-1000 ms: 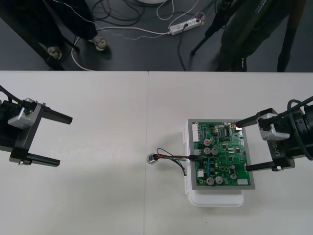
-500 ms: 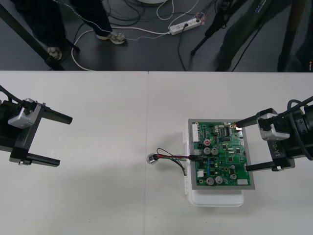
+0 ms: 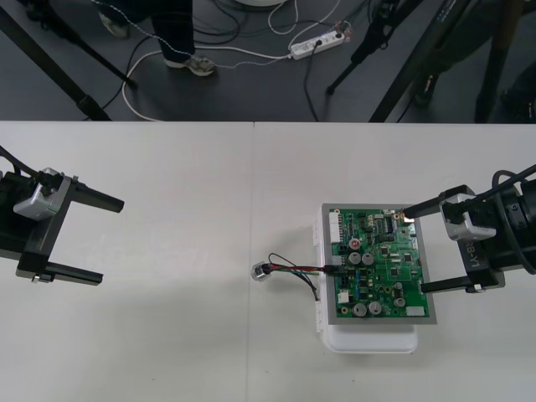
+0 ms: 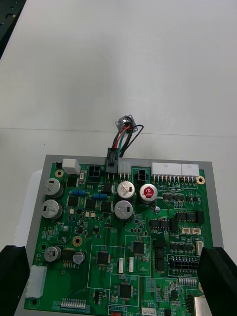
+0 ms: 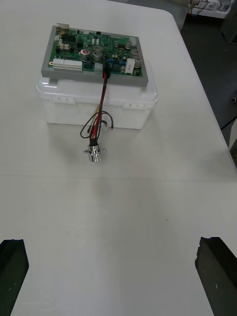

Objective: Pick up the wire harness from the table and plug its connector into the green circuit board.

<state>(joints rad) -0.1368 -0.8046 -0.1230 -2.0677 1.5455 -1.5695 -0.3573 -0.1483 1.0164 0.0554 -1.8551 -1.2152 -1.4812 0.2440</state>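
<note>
Left jaws are wide apart and empty, black fingers point(image 3: 92, 199) pointing in over the left edge of the bench point(image 3: 167, 335), well apart from everything. Right jaws are wide apart too, with nothing between them. Their fingers point(image 3: 435, 203) reach just to the right edge of the green circuit board point(image 3: 381, 268), one by its far right corner, one by its near right corner, and neither clamps on anything.

And look at the harness: the small black plug point(image 4: 112, 162) sits in the row of connectors on the board's left edge, upright in its slot as far as I can make out. From there the wires point(image 3: 293, 270), red, black and green, run off the board to the left and loop down past the white base point(image 3: 368, 339). The round metal socket point(image 3: 260, 271) lies on the bench just left of that base, clear of both arms.

So I'd call this the tail end of the job: the plug looks home and has been let go. Whether it is pressed fully down, I can't tell from here. What's left, I reckon, is a clean retreat, with the right arm point(image 3: 515, 226) drawing back to the right without brushing the board. If the plug proves shallow, it would need a gentle push straight down.
</note>
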